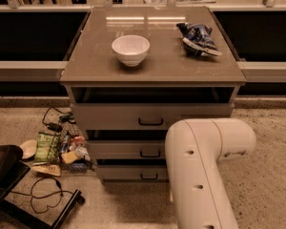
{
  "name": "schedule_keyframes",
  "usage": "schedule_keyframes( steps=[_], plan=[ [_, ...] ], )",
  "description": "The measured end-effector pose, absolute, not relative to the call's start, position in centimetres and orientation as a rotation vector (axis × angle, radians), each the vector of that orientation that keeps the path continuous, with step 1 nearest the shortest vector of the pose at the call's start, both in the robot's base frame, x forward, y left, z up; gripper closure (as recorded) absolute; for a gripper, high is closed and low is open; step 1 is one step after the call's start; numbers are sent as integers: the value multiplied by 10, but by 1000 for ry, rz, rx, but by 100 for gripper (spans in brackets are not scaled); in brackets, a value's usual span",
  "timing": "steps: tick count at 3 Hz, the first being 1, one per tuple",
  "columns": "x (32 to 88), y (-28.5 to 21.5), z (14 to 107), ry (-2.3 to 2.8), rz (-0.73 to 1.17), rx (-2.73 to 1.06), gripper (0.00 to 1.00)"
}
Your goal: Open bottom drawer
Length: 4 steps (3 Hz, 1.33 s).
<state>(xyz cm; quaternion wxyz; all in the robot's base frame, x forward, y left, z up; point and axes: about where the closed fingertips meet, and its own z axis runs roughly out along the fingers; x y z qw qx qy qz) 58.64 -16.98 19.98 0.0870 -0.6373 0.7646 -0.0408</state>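
Observation:
The grey-beige cabinet has three drawers. The bottom drawer is the lowest, with a shallow flat front and a small black bar handle. Its front sits about in line with the middle drawer above it, and no tray shows. The white arm stands in front of the cabinet's lower right and covers the right half of the middle and bottom drawer fronts. My gripper is hidden behind this arm, low down beside the bottom drawer.
A white bowl and a blue snack bag lie on the cabinet top. Snack packets and a black cable litter the floor at the left. A black chair base is at the lower left.

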Motion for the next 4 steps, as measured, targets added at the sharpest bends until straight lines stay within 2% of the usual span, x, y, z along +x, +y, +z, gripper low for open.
schedule_keyframes(
  steps=[4],
  plan=[
    [619, -177, 173, 2188, -151, -1882, 0]
  ],
)
